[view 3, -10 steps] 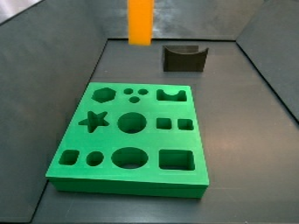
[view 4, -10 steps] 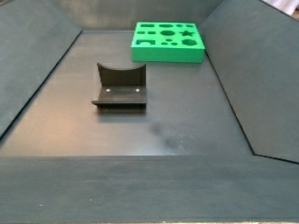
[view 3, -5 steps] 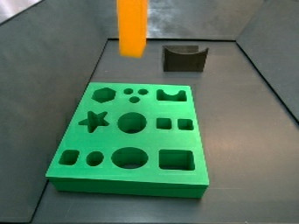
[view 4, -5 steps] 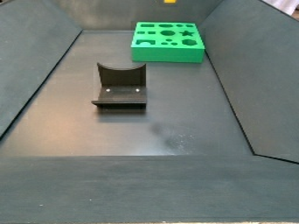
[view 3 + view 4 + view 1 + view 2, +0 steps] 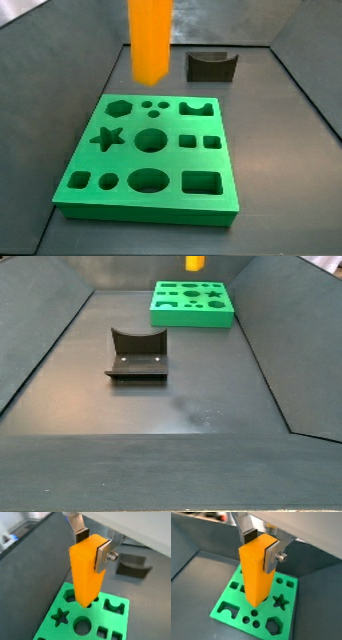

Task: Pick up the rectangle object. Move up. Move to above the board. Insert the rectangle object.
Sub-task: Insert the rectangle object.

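Observation:
My gripper [image 5: 92,543] is shut on the top of the rectangle object [image 5: 85,572], a tall plain orange block; it also shows in the other wrist view, gripper [image 5: 263,543], block [image 5: 256,569]. The block hangs upright above the green board [image 5: 67,602], [image 5: 228,604], clear of it. In a side view the block [image 5: 150,40] hangs over the board's [image 5: 160,200] far edge, with the gripper out of frame. In the other side view only the block's lower tip [image 5: 195,262] shows above the board [image 5: 194,318].
The fixture, a short dark block with a curved notch [image 5: 210,66], [image 5: 138,353], [image 5: 133,566], stands on the dark floor apart from the board. Grey sloping walls [image 5: 54,70] enclose the floor.
The orange block has moved down a little and now hangs over the board's far edge. Its tip has come into the other side view.

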Tool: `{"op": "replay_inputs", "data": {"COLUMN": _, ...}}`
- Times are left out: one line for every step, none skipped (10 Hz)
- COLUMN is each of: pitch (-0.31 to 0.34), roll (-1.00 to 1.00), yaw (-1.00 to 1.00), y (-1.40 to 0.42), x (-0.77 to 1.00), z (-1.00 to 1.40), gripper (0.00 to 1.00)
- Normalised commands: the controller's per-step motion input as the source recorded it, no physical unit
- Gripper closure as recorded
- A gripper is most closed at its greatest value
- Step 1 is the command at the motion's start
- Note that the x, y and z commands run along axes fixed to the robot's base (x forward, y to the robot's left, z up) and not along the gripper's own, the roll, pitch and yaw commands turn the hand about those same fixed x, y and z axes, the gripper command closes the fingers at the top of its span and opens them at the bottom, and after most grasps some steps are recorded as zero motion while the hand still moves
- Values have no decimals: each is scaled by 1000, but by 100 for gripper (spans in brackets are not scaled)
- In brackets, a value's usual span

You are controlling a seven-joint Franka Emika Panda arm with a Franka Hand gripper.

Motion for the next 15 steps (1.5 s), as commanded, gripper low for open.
{"op": "replay_inputs", "data": {"pitch": 37, "roll": 0, "yaw": -189, "y": -334, "x": 320, "z": -3, "gripper": 100}}
{"op": "replay_inputs", "data": {"pitch": 23, "roll": 0, "yaw": 0, "y": -49, "x": 43, "z": 0, "gripper": 100}}
{"op": "replay_inputs", "data": {"pitch": 0, "roll": 0, "yaw": 0, "y": -114, "x": 17, "z": 0, "gripper": 100}}
{"op": "replay_inputs", "data": {"pitch": 0, "roll": 84, "yaw": -477, "y": -426, "x": 386, "z": -20, "gripper": 100}}
{"op": "replay_inputs", "data": {"pitch": 1, "roll": 73, "yaw": -791, "y": -343, "x": 31, "z": -26, "gripper": 100}}
{"op": "replay_inputs", "data": {"pitch": 11, "roll": 57, "yaw": -900, "y": -277, "x": 0, "z": 0, "gripper": 100}}
{"op": "replay_inputs", "data": {"pitch": 3, "roll": 49, "yaw": -949, "y": -211, "x": 0, "z": 0, "gripper": 100}}
{"op": "replay_inputs", "data": {"pitch": 0, "roll": 43, "yaw": -977, "y": -171, "x": 0, "z": 0, "gripper": 100}}
{"op": "replay_inputs", "data": {"pitch": 0, "roll": 39, "yaw": -1000, "y": -140, "x": 0, "z": 0, "gripper": 100}}
{"op": "replay_inputs", "data": {"pitch": 0, "roll": 39, "yaw": -1000, "y": -140, "x": 0, "z": 0, "gripper": 100}}
{"op": "replay_inputs", "data": {"pitch": 0, "roll": 39, "yaw": -997, "y": -140, "x": 0, "z": 0, "gripper": 100}}
{"op": "replay_inputs", "data": {"pitch": 0, "roll": 34, "yaw": -994, "y": -137, "x": 0, "z": 0, "gripper": 100}}
{"op": "replay_inputs", "data": {"pitch": 0, "roll": 30, "yaw": -989, "y": -151, "x": 0, "z": 0, "gripper": 100}}
{"op": "replay_inputs", "data": {"pitch": 0, "roll": 11, "yaw": -974, "y": -183, "x": 3, "z": 0, "gripper": 100}}
{"op": "replay_inputs", "data": {"pitch": 0, "roll": 19, "yaw": -897, "y": -237, "x": 69, "z": 0, "gripper": 100}}
